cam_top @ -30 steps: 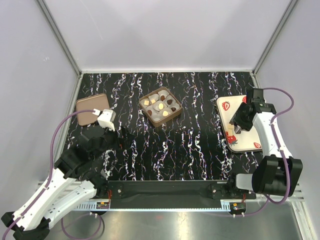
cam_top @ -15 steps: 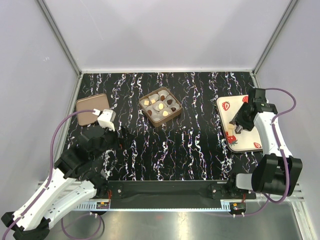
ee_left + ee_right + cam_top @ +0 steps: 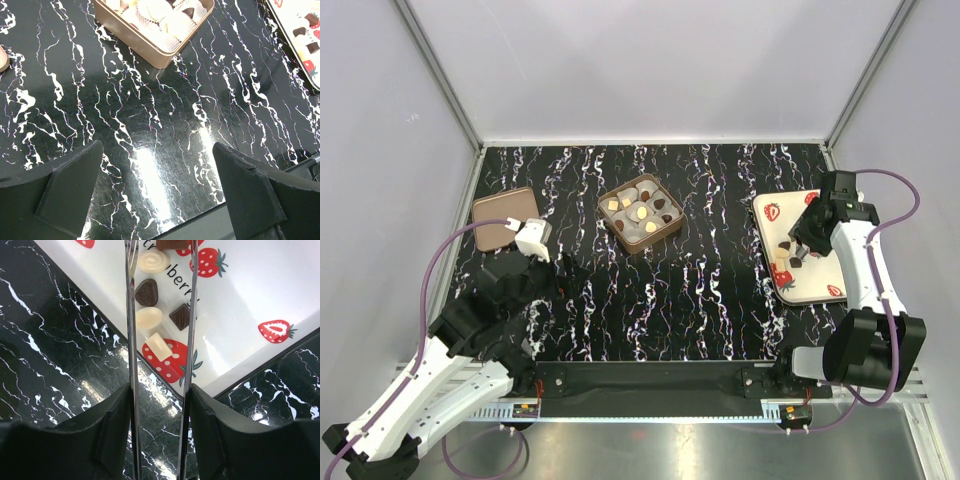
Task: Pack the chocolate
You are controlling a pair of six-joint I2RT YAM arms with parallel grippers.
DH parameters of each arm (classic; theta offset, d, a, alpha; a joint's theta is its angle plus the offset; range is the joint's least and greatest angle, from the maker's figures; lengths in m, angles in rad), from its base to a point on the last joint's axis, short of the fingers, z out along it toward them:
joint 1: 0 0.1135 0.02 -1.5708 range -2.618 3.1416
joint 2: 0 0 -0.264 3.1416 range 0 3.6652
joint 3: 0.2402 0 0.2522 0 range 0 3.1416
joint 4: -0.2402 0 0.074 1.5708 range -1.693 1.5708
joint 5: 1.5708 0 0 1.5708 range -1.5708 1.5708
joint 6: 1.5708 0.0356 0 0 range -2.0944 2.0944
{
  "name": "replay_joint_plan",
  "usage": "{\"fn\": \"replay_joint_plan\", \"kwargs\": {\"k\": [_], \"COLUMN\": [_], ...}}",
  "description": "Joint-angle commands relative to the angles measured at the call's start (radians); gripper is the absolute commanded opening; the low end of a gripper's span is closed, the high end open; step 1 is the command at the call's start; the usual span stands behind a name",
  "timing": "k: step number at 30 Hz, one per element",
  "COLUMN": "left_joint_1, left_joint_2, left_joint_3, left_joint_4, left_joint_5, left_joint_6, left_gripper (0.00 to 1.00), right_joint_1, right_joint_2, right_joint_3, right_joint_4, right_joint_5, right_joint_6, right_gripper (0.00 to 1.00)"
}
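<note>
Strawberry tray [image 3: 260, 285], topmost chocolate [image 3: 171, 244] cut off

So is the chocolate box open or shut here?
Open: the box shows its paper cups and chocolates; a flat brown lid-like piece lies apart to its left.

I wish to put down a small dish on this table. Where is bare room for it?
Free: the table between the box and the strawberry tray, and the strip from the box to the table's near edge. Crowded: the tray's edge toward the box, with chocolates below the right fingers.
</note>
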Motion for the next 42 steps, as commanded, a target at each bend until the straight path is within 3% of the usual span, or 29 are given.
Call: {"fn": "replay_joint_plan", "kwargs": {"k": [1,24,42], "left_joint_1": [-0.002,-0.002,-0.002], "left_joint_2": [-0.001,0.003,0.005], "left_joint_3": [-0.001,-0.001,0.0], "left_joint_4": [0.045,0.045,0.043], "left_joint_5": [0.007,0.004,0.004], "left_joint_6": [0.013,0.013,0.014], "left_gripper": [0.99,0.99,0.99], "right_joint_1": [-0.018,-0.059,-0.057], "right_joint_2": [0.015,0.084,0.067], "right_joint_3": [0.032,-0.043,0.036], "right_joint_4": [0.027,0.128,0.09], "right_joint_5": [0.024,-0.034,-0.105], "right_joint_6": [-0.008,-0.038,-0.045], "right_gripper": [0.54,0.55,0.39]}}
